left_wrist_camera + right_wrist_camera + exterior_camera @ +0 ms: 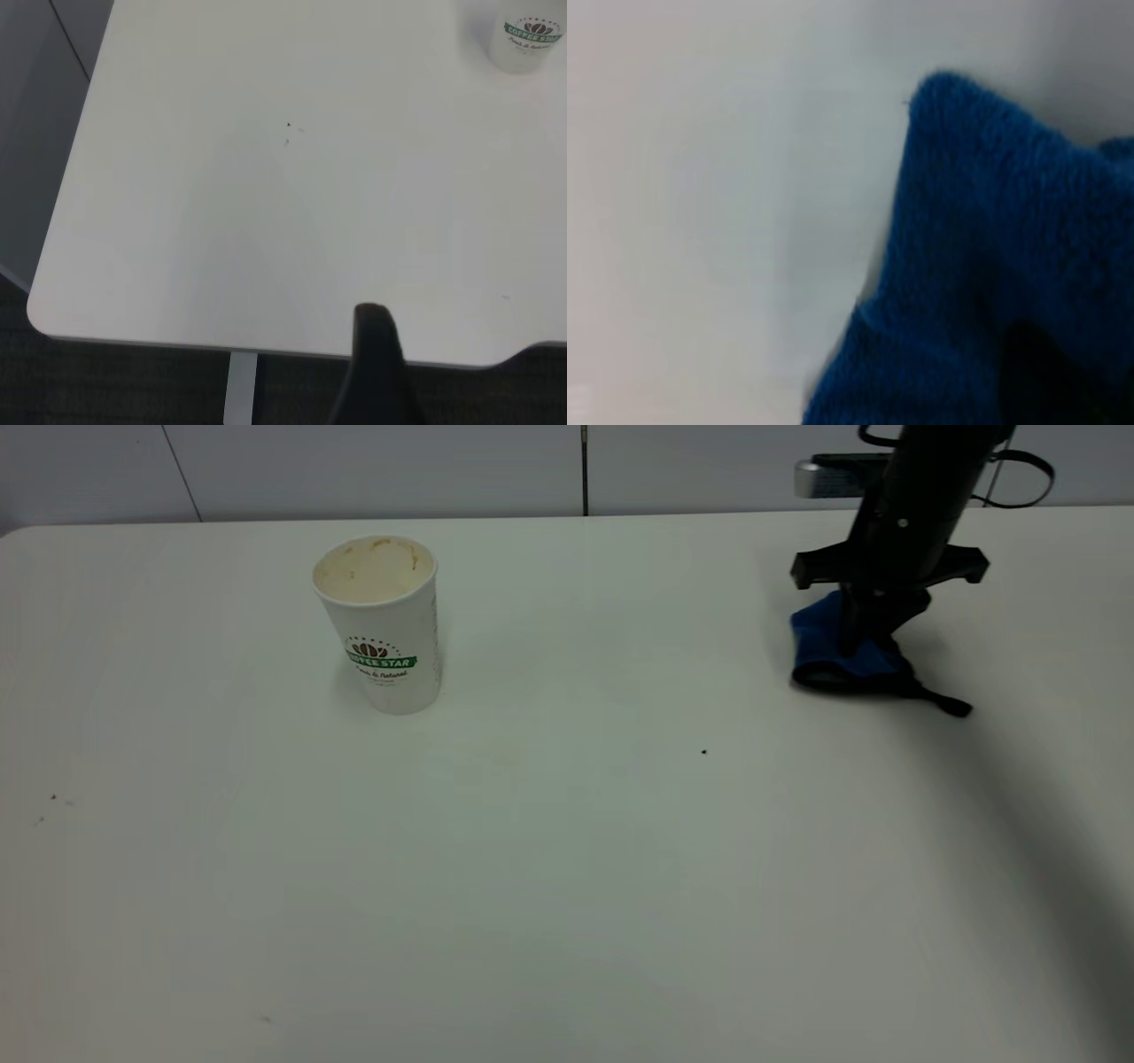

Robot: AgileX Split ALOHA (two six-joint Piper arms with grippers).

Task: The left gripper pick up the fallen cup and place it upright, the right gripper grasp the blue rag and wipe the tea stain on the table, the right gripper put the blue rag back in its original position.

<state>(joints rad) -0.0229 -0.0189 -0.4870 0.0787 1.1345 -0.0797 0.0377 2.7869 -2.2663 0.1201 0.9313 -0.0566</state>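
Note:
The cup (381,622) stands upright on the table (567,868) at the back left, tan-stained inside, green band facing the camera. It also shows in the left wrist view (524,37), far from my left gripper (438,354). That gripper hangs open and empty past the table's edge, with one black finger (376,359) in view. My right gripper (866,642) is down at the back right, shut on the blue rag (842,657). The rag rests bunched on the table, its black strap trailing right, and it fills about the right half of the right wrist view (992,266). No tan puddle shows on the table.
A tiny dark speck (704,752) lies right of the table's middle and a few faint specks (53,799) lie near the left edge. A grey wall runs behind the table. The table's rounded corner (40,310) shows in the left wrist view.

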